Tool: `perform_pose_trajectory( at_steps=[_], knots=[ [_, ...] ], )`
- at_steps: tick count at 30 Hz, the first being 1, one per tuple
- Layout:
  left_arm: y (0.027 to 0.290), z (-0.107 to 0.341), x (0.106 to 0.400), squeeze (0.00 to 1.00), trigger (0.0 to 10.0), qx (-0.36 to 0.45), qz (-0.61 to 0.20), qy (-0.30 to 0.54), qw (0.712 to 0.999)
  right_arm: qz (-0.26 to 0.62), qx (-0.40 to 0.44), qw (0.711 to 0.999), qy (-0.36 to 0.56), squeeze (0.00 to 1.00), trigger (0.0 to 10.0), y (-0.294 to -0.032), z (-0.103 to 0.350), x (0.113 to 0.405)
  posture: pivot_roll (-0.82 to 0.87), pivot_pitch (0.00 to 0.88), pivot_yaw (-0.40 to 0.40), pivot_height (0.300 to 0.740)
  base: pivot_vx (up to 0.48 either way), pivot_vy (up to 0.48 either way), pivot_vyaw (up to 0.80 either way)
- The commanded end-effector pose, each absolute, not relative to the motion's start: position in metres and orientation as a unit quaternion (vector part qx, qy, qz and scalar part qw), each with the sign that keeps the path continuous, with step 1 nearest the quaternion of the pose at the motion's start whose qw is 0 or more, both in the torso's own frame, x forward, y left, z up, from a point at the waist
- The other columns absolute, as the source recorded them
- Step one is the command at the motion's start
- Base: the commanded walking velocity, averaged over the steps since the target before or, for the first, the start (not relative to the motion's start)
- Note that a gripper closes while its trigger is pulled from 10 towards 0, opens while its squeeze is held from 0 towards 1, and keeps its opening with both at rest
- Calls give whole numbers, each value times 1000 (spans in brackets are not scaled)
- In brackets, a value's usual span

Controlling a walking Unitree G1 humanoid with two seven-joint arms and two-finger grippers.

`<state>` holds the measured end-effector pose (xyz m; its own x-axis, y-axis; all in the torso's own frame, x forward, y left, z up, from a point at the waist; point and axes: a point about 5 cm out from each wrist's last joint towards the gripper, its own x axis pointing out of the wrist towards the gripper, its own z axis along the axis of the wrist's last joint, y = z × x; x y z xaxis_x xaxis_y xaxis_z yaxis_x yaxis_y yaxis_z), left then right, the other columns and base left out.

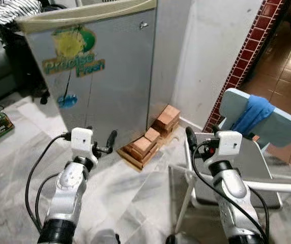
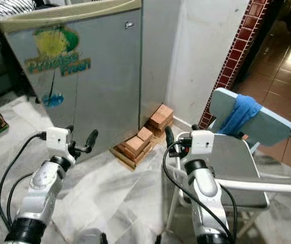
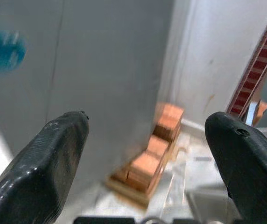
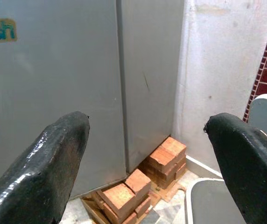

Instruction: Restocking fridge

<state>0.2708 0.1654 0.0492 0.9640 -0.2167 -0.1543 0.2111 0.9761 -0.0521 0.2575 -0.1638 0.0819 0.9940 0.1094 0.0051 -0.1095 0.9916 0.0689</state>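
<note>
Left gripper [image 3: 145, 154]: raised before the fridge [image 1: 110, 71], fingers spread. Right gripper [image 4: 147, 158]: raised alongside, fingers spread.

My left wrist view is blurred: the bricks [image 3: 147, 163] and the fridge [image 3: 77, 70] sticker smear. The fridge top is cut off by the frame's edge.

I saw the fridge [image 1: 110, 76] as matt grey metal, the floor [image 1: 135, 193] as polished marble, the bricks [image 1: 153, 134] as rough clay, my fingers [image 4: 45, 163] as glossy black plastic, and blue cloth [image 1: 255, 114] on the chair [image 1: 252, 162].
</note>
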Motion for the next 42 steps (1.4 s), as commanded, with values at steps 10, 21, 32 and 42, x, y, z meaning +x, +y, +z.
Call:
perform_pose_trajectory(
  at_steps=[10, 21, 32, 42],
  knots=[
    [170, 43, 271, 0, 10000, -21, -91, 93, 991, 40, 28, 999, -4, 0, 10000, -162, 81, 265, -45, 0, -4, 740, 0, 438, 0],
    [176, 59, 280, 0, 10000, -29, -89, 59, 994, 9, -36, 999, -7, 0, 10000, -168, 83, 274, -31, 0, 4, 740, 0, 470, 0],
    [185, 52, 262, 0, 10000, -35, -93, 73, 992, -11, 15, 1000, 9, 0, 10000, -174, 74, 254, -39, 8, 5, 740, 0, 480, 0],
    [188, 54, 262, 0, 10000, -38, -84, 69, 993, -19, 23, 999, 18, 0, 10000, -181, 72, 255, -33, 3, -5, 740, 0, 480, -576]
  ],
)
